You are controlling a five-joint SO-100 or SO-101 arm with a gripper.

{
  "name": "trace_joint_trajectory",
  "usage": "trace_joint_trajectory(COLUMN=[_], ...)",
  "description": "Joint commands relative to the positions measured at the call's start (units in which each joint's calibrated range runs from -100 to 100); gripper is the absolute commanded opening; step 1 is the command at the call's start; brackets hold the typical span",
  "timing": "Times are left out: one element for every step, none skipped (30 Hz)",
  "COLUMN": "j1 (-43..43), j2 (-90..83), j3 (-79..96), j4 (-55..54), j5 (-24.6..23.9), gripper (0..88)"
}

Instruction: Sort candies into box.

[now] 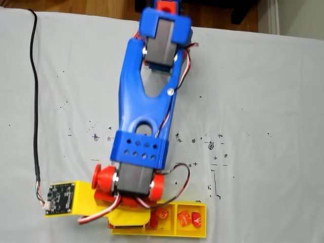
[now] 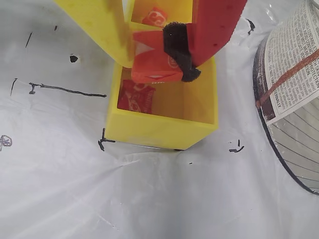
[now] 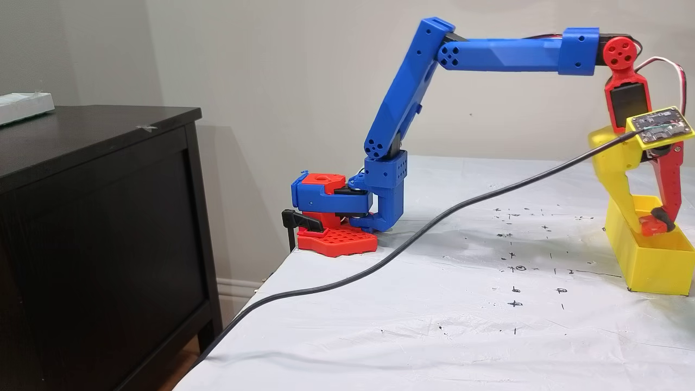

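From where I stand, the step in hand looks like letting a sweet go into the near end compartment of the box [image 2: 164,130]. In the wrist view, taking it left to right, the yellow finger [image 2: 102,25] comes down on the left, the orange candy [image 2: 154,64] sits pinched in the middle, and the red finger with its black pad [image 2: 178,47] presses from the right. So the tool [image 2: 149,62] is closed tight on that candy, just above the compartment's opening. A red candy [image 2: 135,97] already lies on that compartment's floor, towards its left wall.

To do this well, I'd say part the fingers only a little and slowly, while the sweet hangs inside the walls, so it falls flat and not onto the rim. The black pad may cling to the wrapper, though I can't be sure from here.

In the side fixed view the arm rises steeply from its base [image 3: 334,217], runs level across the surface [image 3: 434,326], then the wrist drops straight down into the box [image 3: 651,266].
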Motion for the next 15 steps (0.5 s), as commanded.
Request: trace_joint_trajectory(j1=[-0.1,-0.1,-0.1,-0.1,0.0,0.0,0.0,0.0,0.0,0.0,0.0,0.1,0.1,0.2,0.3], j2=[3.5,5.0,7.3,10.0,13.4,16.5,19.4,21.1,22.4,22.8,23.0,23.1,23.2,23.0,22.7], j3=[-15.9,-19.0,-23.8,-29.4,-36.7,-43.4,-49.6,-53.1,-55.6,-56.3,-56.5,-56.8,-57.3,-57.7,-57.7], j4=[7.0,8.9,11.8,14.8,18.3,21.1,23.2,24.2,24.8,24.8,24.8,24.8,24.9,25.4,25.7], j5=[0.4,0.4,0.5,0.5,0.4,0.3,0.5,0.6,0.7,0.8,0.9,0.9,1.0,1.0,1.0], gripper=[11.3,15.2,16.4,17.5,19.5,21.5,23.3,24.7,26.4,29.3,32.3,34.0,34.6,34.8,35.2])
